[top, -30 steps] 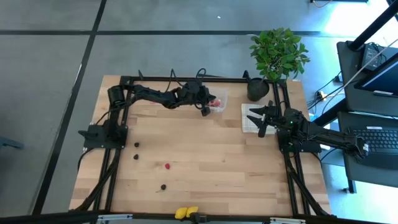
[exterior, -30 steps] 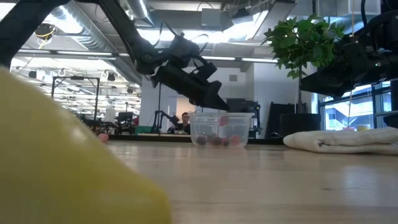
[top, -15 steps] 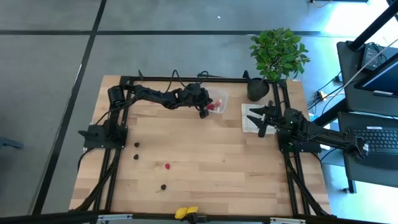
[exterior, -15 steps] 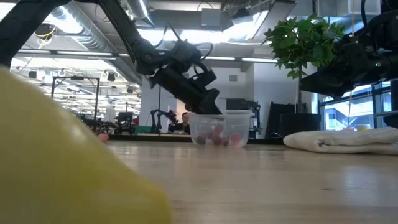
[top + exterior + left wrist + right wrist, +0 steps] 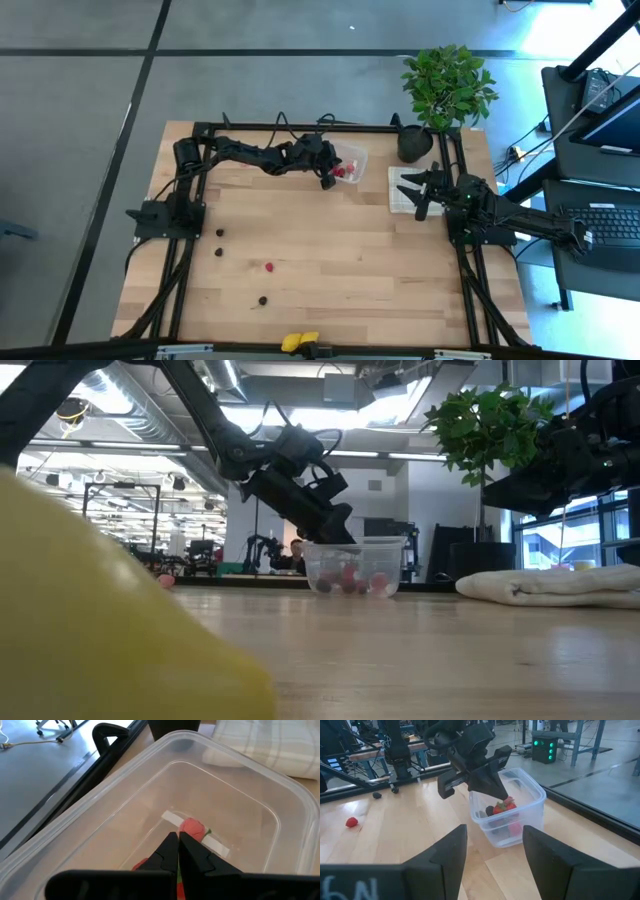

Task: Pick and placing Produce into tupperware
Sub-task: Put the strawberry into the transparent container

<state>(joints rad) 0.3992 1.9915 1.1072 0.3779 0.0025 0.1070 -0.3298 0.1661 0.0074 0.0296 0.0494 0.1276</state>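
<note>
Left gripper poised at the near rim of the clear tupperware, fingers pressed fully together with tips dipped inside the box and a red strawberry pinched between them by its green top. Red strawberry pieces lying on the box floor just beyond the tips, with a dark piece beside them.

Judged best now: open the fingers to release the strawberry into the box, then lift straight up and clear of the rim before swinging away, so as not to tip or drag the light box. Then over to the loose fruit well apart on the surface: dark berries, a red berry, yellow lemon pieces at the near edge.

Right gripper parked over the checked cloth, fingers spread and empty.
</note>
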